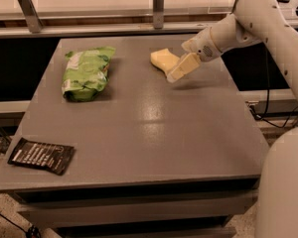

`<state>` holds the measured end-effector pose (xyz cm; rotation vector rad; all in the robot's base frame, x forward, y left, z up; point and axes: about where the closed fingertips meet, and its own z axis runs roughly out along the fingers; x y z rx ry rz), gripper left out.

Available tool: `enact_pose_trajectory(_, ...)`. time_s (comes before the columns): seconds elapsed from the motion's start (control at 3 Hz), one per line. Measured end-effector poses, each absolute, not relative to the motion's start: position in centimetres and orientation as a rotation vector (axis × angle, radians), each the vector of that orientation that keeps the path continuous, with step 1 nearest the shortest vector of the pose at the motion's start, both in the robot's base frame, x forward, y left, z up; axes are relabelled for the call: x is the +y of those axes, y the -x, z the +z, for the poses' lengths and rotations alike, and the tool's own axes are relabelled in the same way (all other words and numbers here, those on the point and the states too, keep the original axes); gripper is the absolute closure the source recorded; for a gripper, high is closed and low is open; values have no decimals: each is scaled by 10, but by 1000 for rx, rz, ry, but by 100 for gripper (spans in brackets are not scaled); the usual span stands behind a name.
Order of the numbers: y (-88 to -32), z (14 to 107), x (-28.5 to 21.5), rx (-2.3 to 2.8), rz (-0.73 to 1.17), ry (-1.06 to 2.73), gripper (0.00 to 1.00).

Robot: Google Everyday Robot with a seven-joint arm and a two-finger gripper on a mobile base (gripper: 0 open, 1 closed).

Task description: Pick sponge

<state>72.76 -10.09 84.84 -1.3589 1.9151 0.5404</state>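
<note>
- The sponge (163, 59), a small pale yellow block, lies on the far right part of the grey table (154, 133), towards the back edge and flat on the top.
- The gripper (176, 72) sits just at the sponge's right end — a cream, blocky piece slanting down and to the left, its low tip overlapping the sponge's near right corner.
- Whether the gripper touches the sponge cannot be told from this angle, and whether it is spread or pressed together cannot be told either; only one cream block shows.
- The sponge rests on the table, not lifted.
- The white arm (248, 24) comes in from the upper right, bends at a rounded joint and ends in a wrist just above and to the right of the sponge.
- A green snack bag (87, 72) lies on the far left part of the table, well apart from the sponge, its long side running front to back.
- A black packet (41, 155) with pale print lies at the near left corner — flat, slightly turned, one end close to the table's edge.
- The robot's pale body (283, 182) fills the lower right, beside the table.
- Behind the table runs a light shelf with a metal post (158, 4) standing upright.
</note>
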Motion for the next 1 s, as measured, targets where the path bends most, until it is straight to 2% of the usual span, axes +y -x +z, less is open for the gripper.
enact_pose_trajectory(0.33,-733,839,-90,1912,578,1363,18)
enact_pose_trajectory(1.0,-732,844,-80,1899,595,1363,65)
